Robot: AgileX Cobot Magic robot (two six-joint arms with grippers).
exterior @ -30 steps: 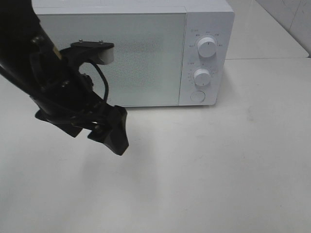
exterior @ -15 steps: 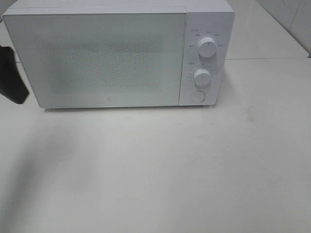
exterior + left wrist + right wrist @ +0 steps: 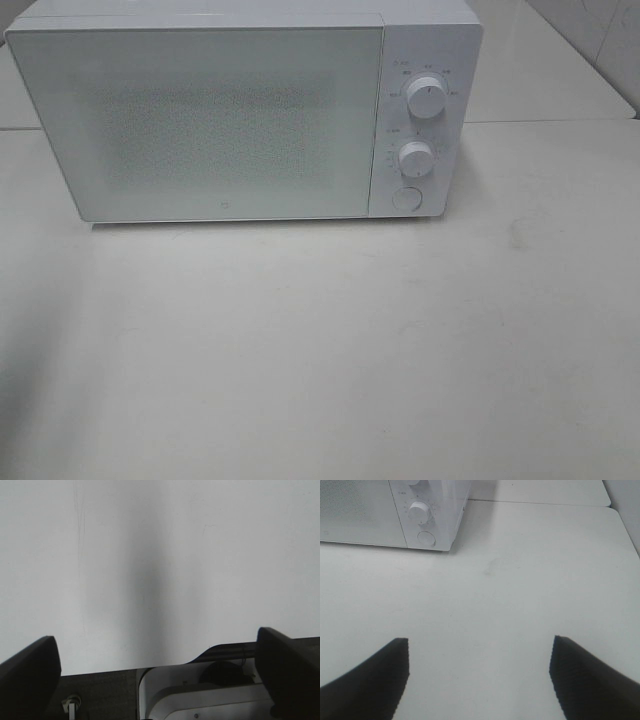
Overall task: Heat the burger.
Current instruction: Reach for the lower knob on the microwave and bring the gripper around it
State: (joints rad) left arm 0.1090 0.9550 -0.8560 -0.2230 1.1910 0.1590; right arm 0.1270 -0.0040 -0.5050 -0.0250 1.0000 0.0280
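Burger cannot be seen in any view, so its place cannot be told; the only thing that could hide it is the microwave (image 3: 230, 120), whose door (image 3: 210, 125) is shut, and the door's pale, speckled front shows nothing of the inside. The microwave stands at the back of a white table (image 3: 350, 350), its front facing the high camera. On the panel beside the door, the upper knob (image 3: 426, 98) sits above the lower knob (image 3: 415, 158), and a round button (image 3: 406, 198) sits just under that, near the microwave's bottom edge. Neither arm appears in the high view. The right gripper (image 3: 479, 650) hangs over bare table in front of the microwave, out from its knob end and well apart from it; its two dark fingers (image 3: 370, 680) stand wide apart with nothing between them but the table's surface. The left gripper (image 3: 156, 655) also has its fingers (image 3: 287, 675) spread wide and empty, over a plain white surface crossed by a soft shadow; the microwave is not in that wrist view, so where this gripper lies from the microwave cannot be told. Close under it a white rounded housing (image 3: 200, 695) with a dark strip beside it shows, too cropped to identify.
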